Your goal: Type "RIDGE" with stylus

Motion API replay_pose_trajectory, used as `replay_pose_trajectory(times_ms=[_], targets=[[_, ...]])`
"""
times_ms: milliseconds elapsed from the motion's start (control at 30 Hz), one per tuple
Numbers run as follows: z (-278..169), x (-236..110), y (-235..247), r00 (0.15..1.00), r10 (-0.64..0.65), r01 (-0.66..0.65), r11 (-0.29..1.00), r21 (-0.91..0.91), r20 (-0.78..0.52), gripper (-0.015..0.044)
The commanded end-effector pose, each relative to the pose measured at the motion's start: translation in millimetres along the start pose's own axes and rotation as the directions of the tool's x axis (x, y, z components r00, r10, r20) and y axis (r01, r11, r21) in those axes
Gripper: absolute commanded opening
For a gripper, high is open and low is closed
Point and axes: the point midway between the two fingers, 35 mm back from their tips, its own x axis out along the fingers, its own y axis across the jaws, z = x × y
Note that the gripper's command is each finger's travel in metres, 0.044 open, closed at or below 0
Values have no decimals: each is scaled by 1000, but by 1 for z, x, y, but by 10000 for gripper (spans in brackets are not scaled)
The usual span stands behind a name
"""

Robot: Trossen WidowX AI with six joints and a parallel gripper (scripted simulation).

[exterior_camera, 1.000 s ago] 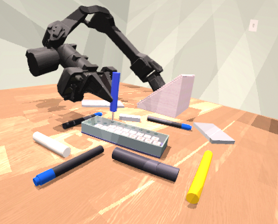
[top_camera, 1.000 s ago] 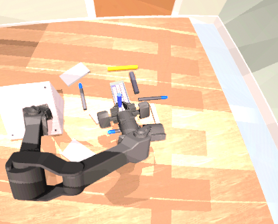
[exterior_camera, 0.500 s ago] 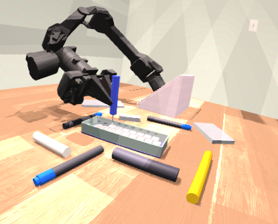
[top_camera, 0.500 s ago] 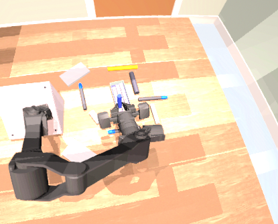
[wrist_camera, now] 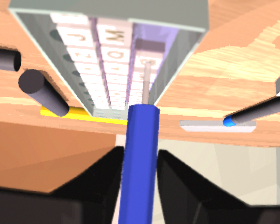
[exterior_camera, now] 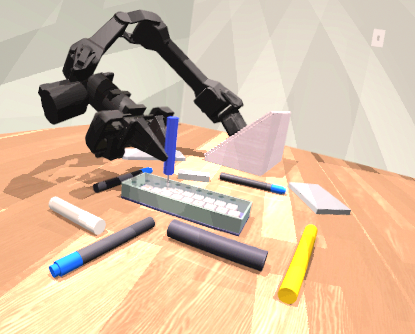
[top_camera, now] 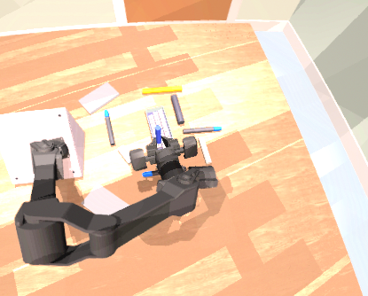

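Note:
The keyboard (top_camera: 154, 110) (exterior_camera: 182, 212) (wrist_camera: 111, 16) is a narrow grey-green walled tray with rows of pale lettered keys. My gripper (top_camera: 159, 142) (exterior_camera: 167, 157) (wrist_camera: 140, 155) is shut on the blue stylus (top_camera: 158, 132) (exterior_camera: 171, 142) (wrist_camera: 142, 127), held nearly upright above the keyboard. In the wrist view the stylus's thin metal tip (wrist_camera: 146, 82) reaches the nearest key (wrist_camera: 152, 59) of the right-hand row, which looks like G. That key appears to sit lower than the M key (wrist_camera: 114, 34) beside it. In the top view the gripper hides the keyboard's near end.
Around the keyboard lie a yellow rod (top_camera: 162, 89) (exterior_camera: 299, 265), a dark cylinder (top_camera: 177, 109) (exterior_camera: 217, 245), a white cylinder (exterior_camera: 77, 215), several blue-tipped dark pens (exterior_camera: 102, 244) and flat pale blocks (exterior_camera: 319, 198). A pale wedge-shaped block (exterior_camera: 257, 145) stands near the arm's base.

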Motion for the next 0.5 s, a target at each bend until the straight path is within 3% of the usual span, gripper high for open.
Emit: replay_pose_trajectory(times_ms=[0,467], targets=[[2,1,0,1000,0,0,1000,-6,4,81],[-14,-8,1,1000,0,0,1000,-6,3,81]])
